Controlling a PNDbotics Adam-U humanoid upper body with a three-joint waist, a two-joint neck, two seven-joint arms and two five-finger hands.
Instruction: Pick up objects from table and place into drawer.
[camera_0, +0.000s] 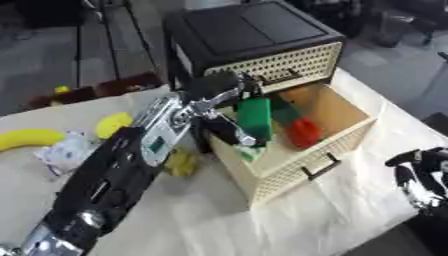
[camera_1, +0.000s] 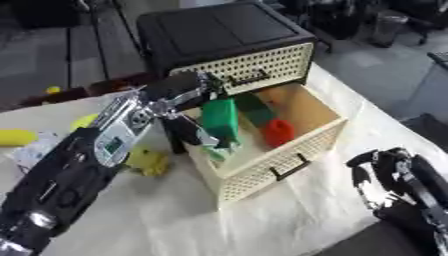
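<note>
My left hand (camera_0: 222, 126) reaches from the lower left over the open cream wicker drawer (camera_0: 302, 167). Its fingers are curled on an upright green block (camera_0: 256, 117), held just above the drawer's left part. Inside the drawer lie a red object (camera_0: 304, 132) and a darker green one (camera_0: 283, 113). On the table left of the drawer are a yellow-green object (camera_0: 181, 164), a yellow rounded piece (camera_0: 114, 124), a banana (camera_0: 29, 138) and a white and blue packet (camera_0: 65, 153). My right hand (camera_1: 387, 175) rests at the lower right, fingers relaxed, holding nothing.
The drawer belongs to a black-topped cabinet (camera_0: 254, 30) with a wicker front at the back of the white-covered table (camera_0: 219, 220). Dark red bins (camera_0: 105, 89) stand behind the table's left edge. The table's right edge runs close to my right hand.
</note>
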